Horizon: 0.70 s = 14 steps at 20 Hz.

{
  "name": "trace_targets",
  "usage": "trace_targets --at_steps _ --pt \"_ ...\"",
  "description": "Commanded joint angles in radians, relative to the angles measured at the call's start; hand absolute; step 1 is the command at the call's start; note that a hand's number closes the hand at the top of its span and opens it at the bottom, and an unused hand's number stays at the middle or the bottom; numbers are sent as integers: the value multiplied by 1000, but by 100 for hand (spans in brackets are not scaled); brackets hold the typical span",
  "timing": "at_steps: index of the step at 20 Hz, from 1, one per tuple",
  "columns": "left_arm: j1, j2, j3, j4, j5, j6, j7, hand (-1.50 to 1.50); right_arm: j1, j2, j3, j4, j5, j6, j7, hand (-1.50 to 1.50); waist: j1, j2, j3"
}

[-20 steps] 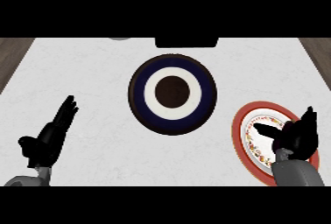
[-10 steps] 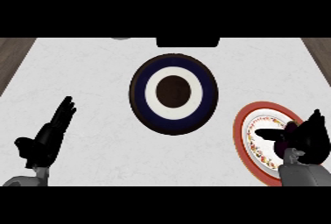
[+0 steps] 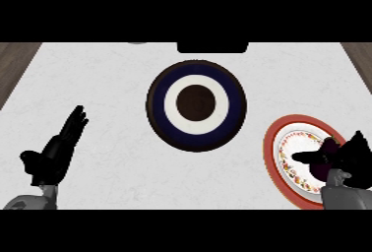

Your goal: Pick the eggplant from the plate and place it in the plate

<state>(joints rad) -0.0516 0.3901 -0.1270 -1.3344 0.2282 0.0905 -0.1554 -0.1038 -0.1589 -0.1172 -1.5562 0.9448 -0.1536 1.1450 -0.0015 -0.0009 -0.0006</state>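
Right hand [image 3: 347, 158], lower right of frame: sits over the red-rimmed plate [image 3: 280, 134], thumb stretched left across the plate's white centre, fingers pointing up and partly bent. A small dark purplish shape shows just under the fingers, near the hand's upper left edge; most likely the eggplant [image 3: 329, 146], though part of it is hidden by the hand. Cannot tell whether the fingers have wrapped round it or merely hover over it; contact not resolvable from this view.

Step in hand, as judged: the pick. The hand is at the source plate and the eggplant lies on that plate, not lifted clear. Nothing of the placing has begun.

Next move calls for: closing fingers and thumb round the eggplant, raising it off the red-rimmed plate, then carrying it up and left to the dark blue plate [image 3: 231, 88] at frame centre, the one with a white ring and a brown middle. That plate is well apart from the red-rimmed one, with bare white counter [image 3: 109, 74] between. The lift should clear the rim before the sideways travel.

Left hand [image 3: 56, 150], lower left of frame: open, fingers straight and close together, pointing up and slightly right, thumb out to the left. Resting, holding nothing, well away from both plates.
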Motion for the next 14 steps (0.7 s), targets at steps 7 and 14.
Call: trace_targets --at_steps 7,14 --pt "19 -30 21 30 -36 -40 -36 0 -19 26 -54 77 48 76 110 -150 3 0 0" --pt "-10 -64 45 26 -68 -49 -14 0 -63 5 -141 325 -69 14 -160 150 6 2 1"
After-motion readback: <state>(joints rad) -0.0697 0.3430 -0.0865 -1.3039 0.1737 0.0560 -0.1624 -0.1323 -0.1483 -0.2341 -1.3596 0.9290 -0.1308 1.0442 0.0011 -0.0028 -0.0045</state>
